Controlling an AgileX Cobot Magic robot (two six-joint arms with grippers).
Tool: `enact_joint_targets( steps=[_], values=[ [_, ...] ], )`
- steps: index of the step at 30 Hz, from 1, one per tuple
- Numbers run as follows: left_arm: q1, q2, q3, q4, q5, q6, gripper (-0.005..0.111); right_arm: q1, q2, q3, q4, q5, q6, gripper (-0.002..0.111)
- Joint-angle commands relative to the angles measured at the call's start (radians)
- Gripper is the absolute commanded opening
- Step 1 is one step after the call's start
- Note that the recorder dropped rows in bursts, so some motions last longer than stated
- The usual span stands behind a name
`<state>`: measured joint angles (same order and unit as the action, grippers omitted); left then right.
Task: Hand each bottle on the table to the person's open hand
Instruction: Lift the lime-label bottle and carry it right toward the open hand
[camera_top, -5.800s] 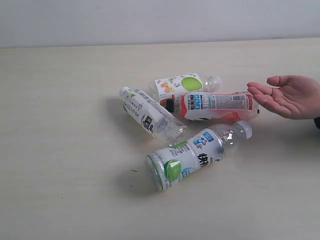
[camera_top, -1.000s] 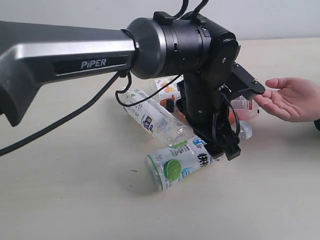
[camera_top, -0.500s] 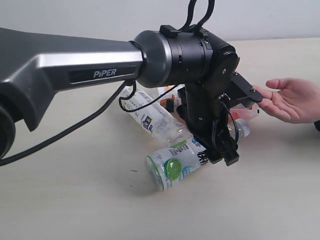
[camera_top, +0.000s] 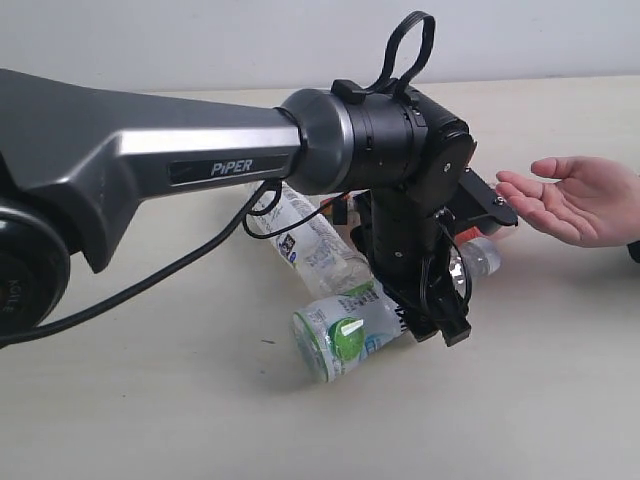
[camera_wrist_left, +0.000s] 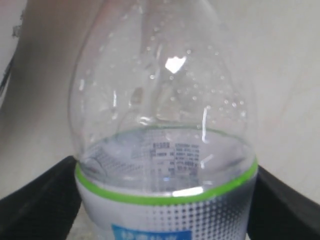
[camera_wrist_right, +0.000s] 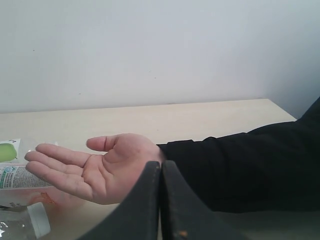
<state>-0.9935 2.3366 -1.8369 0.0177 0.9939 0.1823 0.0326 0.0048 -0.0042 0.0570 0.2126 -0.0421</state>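
The green-apple bottle (camera_top: 345, 335) lies on its side on the table (camera_top: 150, 400), cap (camera_top: 482, 255) toward the person's open hand (camera_top: 570, 200). My left gripper (camera_top: 432, 308) is down over its upper body. In the left wrist view its black fingers (camera_wrist_left: 35, 200) are open on both sides of the bottle (camera_wrist_left: 165, 190) at the green label ring. The slim white-label bottle (camera_top: 315, 245) lies behind it. The pink-red bottle (camera_wrist_right: 15, 177) and fruit-print bottle (camera_wrist_right: 7, 150) show past the hand (camera_wrist_right: 95, 167). My right gripper (camera_wrist_right: 161, 165) is shut and holds nothing, well away from the palm.
The left arm's thick black and grey body (camera_top: 200, 150) crosses the view from the left and hides most of the bottle cluster. The person's dark sleeve (camera_wrist_right: 250, 165) lies along the table on the right. A pale wall (camera_top: 200, 40) stands behind the table.
The left arm has come in over the bottles and, in the last second, sunk lower onto the green-apple bottle, which has shifted slightly. The hand has stayed in place.
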Motion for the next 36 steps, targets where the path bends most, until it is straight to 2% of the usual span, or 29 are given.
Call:
enact_joint_targets(
  steps=[1, 5, 11, 25, 27, 31, 36],
  values=[
    [-0.005, -0.005, -0.006, 0.002, 0.009, -0.006, 0.075, -0.008, -0.005, 0.004, -0.006, -0.011, -0.009, 0.000],
    [-0.005, -0.005, -0.006, 0.002, 0.013, -0.006, 0.043, -0.008, -0.005, 0.004, -0.006, -0.011, -0.009, 0.000],
    [-0.005, -0.005, -0.006, 0.002, 0.016, -0.006, 0.000, -0.008, -0.005, 0.004, -0.006, -0.011, -0.009, 0.000],
    [-0.014, -0.082, -0.006, -0.006, 0.085, -0.061, 0.000, -0.008, -0.005, 0.004, -0.006, -0.011, -0.009, 0.000],
    [-0.039, -0.110, -0.006, -0.006, 0.090, -0.115, 0.000, -0.008, -0.005, 0.004, -0.006, -0.011, -0.009, 0.000],
    [-0.091, -0.158, -0.006, -0.006, 0.151, -0.115, 0.000, -0.008, -0.005, 0.004, -0.006, -0.011, -0.009, 0.000],
    [-0.113, -0.209, -0.006, -0.006, 0.177, -0.158, 0.000, -0.008, -0.005, 0.004, -0.006, -0.011, -0.009, 0.000]
  ],
)
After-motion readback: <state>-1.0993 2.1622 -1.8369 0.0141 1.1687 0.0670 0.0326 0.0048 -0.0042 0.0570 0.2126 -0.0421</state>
